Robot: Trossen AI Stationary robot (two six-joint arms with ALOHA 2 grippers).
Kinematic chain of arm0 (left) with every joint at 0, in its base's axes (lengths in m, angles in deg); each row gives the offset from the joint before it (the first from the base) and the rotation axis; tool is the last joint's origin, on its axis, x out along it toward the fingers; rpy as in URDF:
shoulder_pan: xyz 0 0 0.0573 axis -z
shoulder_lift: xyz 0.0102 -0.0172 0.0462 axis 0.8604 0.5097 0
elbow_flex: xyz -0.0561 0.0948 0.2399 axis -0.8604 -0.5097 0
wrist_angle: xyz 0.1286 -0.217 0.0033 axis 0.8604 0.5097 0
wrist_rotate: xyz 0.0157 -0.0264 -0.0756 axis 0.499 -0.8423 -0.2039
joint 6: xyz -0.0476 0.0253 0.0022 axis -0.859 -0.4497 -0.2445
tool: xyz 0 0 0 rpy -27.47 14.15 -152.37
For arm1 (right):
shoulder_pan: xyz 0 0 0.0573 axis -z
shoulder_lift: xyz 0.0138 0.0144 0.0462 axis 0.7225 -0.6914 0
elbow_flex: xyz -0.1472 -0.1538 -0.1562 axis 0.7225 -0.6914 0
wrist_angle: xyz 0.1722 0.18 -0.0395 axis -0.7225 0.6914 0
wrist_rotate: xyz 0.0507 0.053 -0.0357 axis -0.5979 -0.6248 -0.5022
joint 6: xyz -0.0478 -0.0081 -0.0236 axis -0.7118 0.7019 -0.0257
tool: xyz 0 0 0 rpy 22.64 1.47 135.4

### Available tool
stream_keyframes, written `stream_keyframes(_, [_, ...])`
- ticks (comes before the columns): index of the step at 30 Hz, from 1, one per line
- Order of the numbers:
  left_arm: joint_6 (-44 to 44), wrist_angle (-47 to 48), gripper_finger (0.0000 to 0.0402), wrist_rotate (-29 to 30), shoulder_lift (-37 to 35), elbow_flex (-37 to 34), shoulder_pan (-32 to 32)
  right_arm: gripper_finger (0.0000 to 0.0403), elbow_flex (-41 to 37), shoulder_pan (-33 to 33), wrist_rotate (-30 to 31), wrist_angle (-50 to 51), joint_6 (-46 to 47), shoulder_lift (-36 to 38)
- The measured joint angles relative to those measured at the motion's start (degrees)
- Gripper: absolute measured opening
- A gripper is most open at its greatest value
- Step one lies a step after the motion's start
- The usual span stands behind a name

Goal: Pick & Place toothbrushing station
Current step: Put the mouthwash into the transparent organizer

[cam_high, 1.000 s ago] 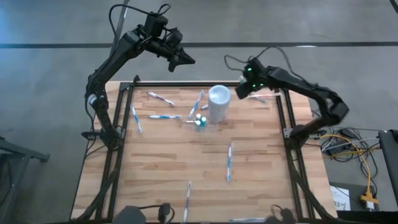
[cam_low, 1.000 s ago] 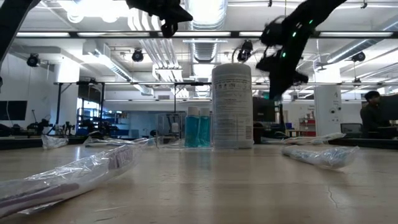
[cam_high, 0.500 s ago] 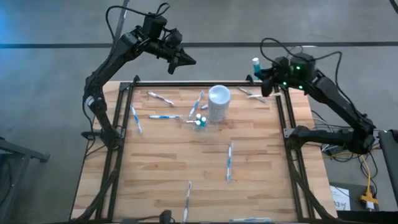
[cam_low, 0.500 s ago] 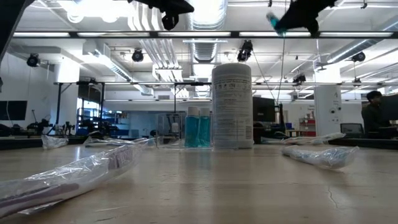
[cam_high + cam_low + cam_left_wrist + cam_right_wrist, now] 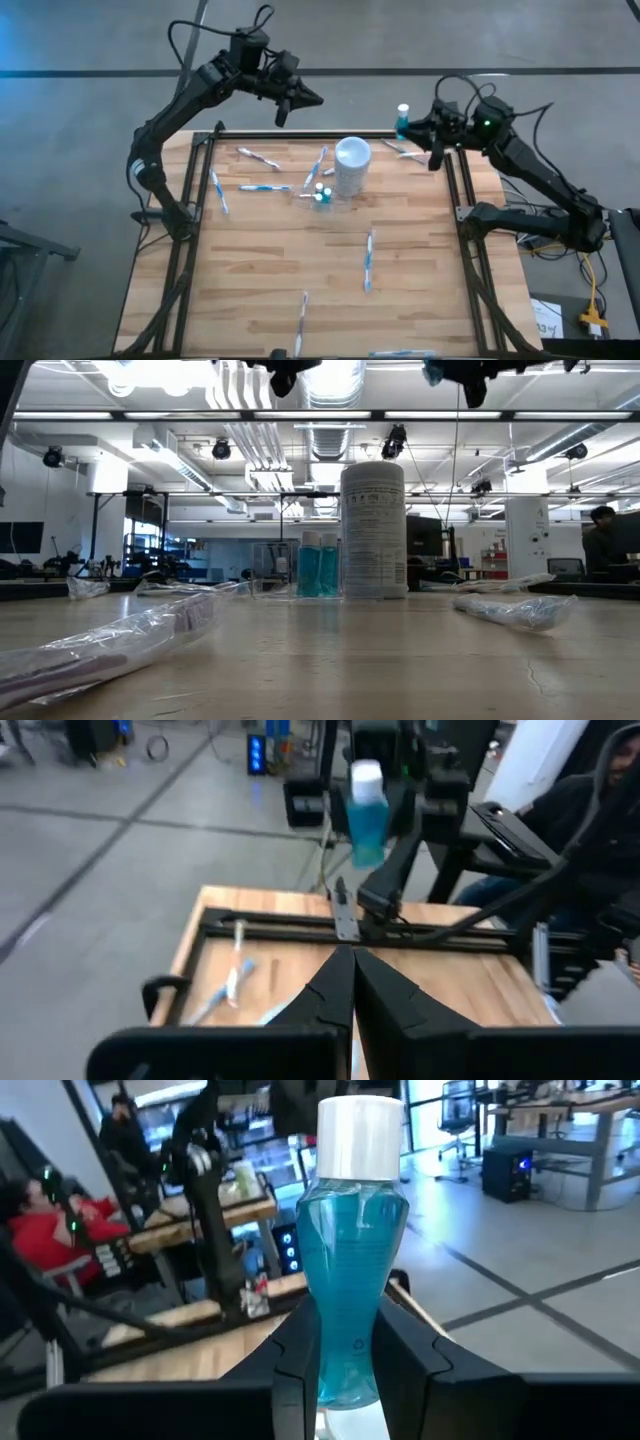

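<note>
Above far right corner of surface [image 5: 260, 270]: my right gripper [image 5: 418, 126] pinching teal tube [image 5: 402, 120], now lifted clear (carry to clear holder [image 5: 322, 194] next); left gripper [image 5: 300, 97] pressed together, idle.

Bottle [image 5: 355, 1270] — clear teal-blue body, plain white cap. Fingers [image 5: 300, 1350] gripping it — matte black. Desk [image 5: 300, 260] — light tan wood, visible plank grain, black metal frame. Cup [image 5: 352, 165] — white, small grey print down its side. Two little bottles [image 5: 319, 570] beside it teal. Toothbrushes [image 5: 369, 260] pale blue-white in clear wrappers. Floor [image 5: 80, 150] grey.
</note>
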Motion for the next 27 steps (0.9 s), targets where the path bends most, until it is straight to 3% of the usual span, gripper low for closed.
stream_keyframes(7, [-0.5,-17.5,0.0009,-1.6,0.2,-14.1,0.0,0.0062,-9.0,-2.0,-0.6,-14.8,-2.6,-2.1])
stream_keyframes(10, [2.5,-24.2,0.0009,-3.3,-0.9,-18.7,0.1,0.0063,-10.7,-3.2,-1.2,-16.1,-5.1,-2.2])
stream_keyframes(13, [6.1,-29.3,0.0009,-3.6,-3.4,-24.0,0.9,0.0063,-12.2,-7.4,-1.6,-17.5,-7.5,-2.1])
stream_keyframes(15, [4.8,-34.7,0.0009,-6.9,-6.4,-29.4,2.1,0.0063,-13.8,-11.6,-1.8,-20.4,-8.7,-2.1])
stream_keyframes(17, [1.7,-39.4,0.0009,-9.9,-11.3,-35.9,4.0,0.0063,-15.3,-16.7,-1.7,-24.3,-8.6,-2.5])
stream_keyframes(19, [0.8,-40.8,0.0009,-8.2,-18.5,-42.8,5.8,0.0063,-16.6,-22.5,0.6,-29.3,-7.5,-3.3])
stream_keyframes(23, [-5.3,-44.6,0.0009,1.7,-34.8,-55.3,8.2,0.0063,-17.9,-34.5,11.4,-39.7,-5.4,-5.4])
stream_keyframes(27, [-20.1,-46.0,0.0009,10.4,-50.5,-64.9,9.1,0.0063,-16.1,-45.0,22.0,-43.0,-4.1,-8.7])
